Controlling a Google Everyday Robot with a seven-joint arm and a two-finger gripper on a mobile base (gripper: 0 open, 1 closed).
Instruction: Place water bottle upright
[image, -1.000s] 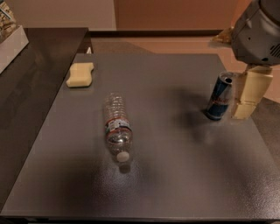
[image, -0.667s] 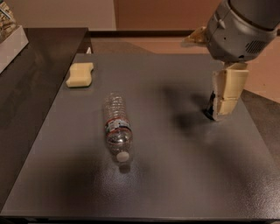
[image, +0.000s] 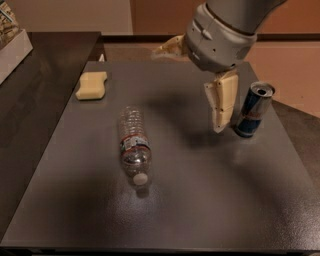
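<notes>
step: going for the bottle | gripper (image: 221, 109) near right edge by can (image: 254, 110) (wide open) | water bottle (image: 134, 145) lying mid-worktop, cap toward near edge | next: go left, grab it

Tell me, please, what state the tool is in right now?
Tool: wide open; it hangs over the table beside the drink can, apart from the lying water bottle.

Drink can (image: 252, 112) just beside gripper (image: 219, 125)
</notes>
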